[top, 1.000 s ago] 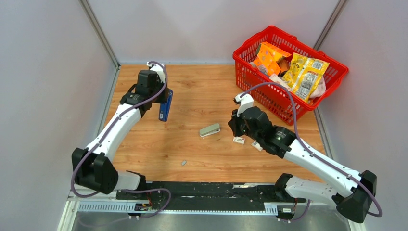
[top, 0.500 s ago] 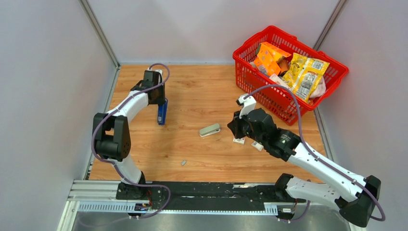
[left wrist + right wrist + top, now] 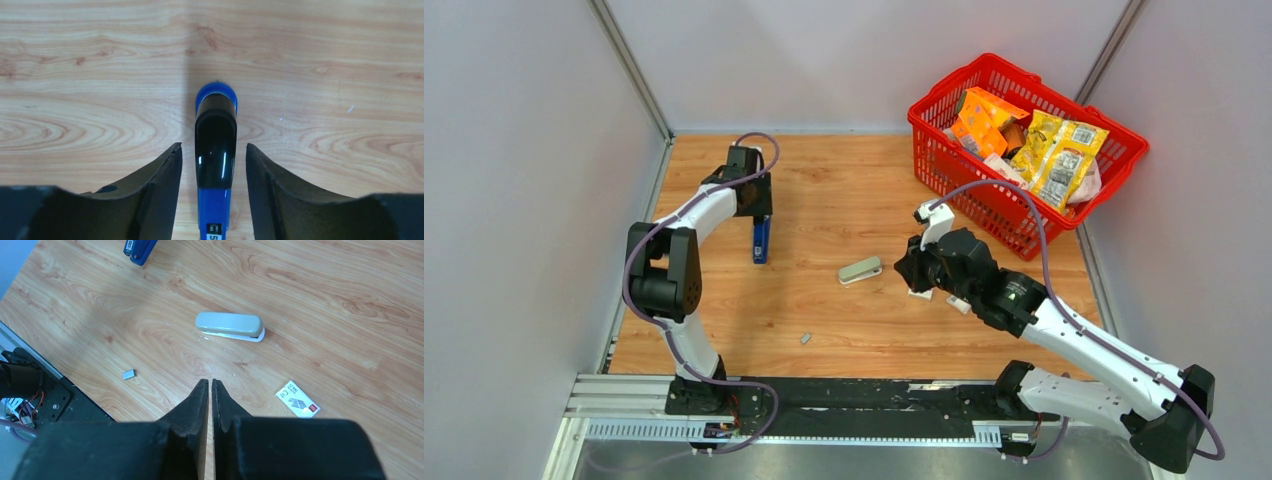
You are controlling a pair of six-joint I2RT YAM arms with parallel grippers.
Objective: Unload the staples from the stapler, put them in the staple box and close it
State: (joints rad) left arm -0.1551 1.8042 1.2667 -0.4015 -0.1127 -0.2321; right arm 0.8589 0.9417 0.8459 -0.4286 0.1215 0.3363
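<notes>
A blue stapler with a black top stands between my left gripper's open fingers, with a gap on each side. In the top view the blue stapler is at the left of the table, just below my left gripper. A grey-green stapler lies mid-table and also shows in the right wrist view. A short silvery strip of staples lies near the front edge and shows in the right wrist view. My right gripper is shut and empty, hovering right of the grey-green stapler.
A red basket of snack packets stands at the back right. Two small white printed boxes lie under my right arm, and one shows in the right wrist view. Grey walls flank the table.
My left arm folded back and brought the blue stapler down toward the table, and its fingers now stand apart from it. The right gripper shifted only slightly.
</notes>
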